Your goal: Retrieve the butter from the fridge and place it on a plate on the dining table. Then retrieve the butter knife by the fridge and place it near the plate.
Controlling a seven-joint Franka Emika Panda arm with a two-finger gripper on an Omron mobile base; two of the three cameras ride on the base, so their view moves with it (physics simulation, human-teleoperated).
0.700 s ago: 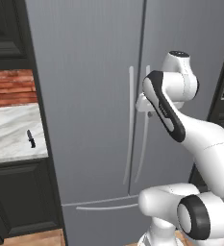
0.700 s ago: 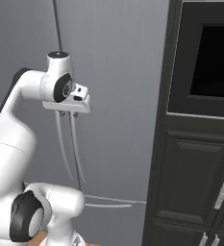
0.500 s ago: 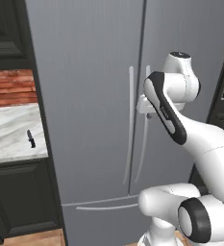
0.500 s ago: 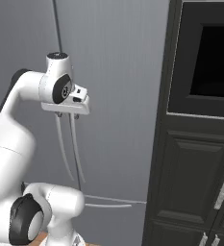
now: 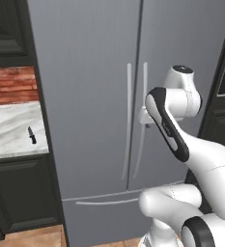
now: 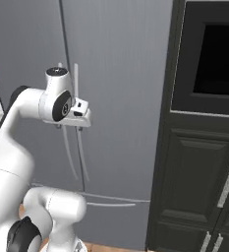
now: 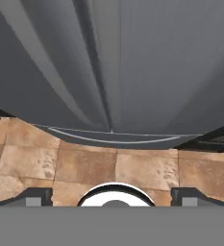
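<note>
At the closed fridge (image 5: 99,96), the end effector (image 6: 69,127) hangs spread wide, empty, beside the right door's handle (image 5: 142,120). Opening comes first; next it must close on that handle.

Gripper (image 6: 68,127) open at fridge (image 6: 121,74) handles (image 6: 78,123)

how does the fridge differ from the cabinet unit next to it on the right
The tall grey steel fridge has smooth plain doors with long curved handles; the dark black cabinet unit has recessed panel doors with short straight handles and a black glass oven window above. Both stand closed, side by side.
</note>
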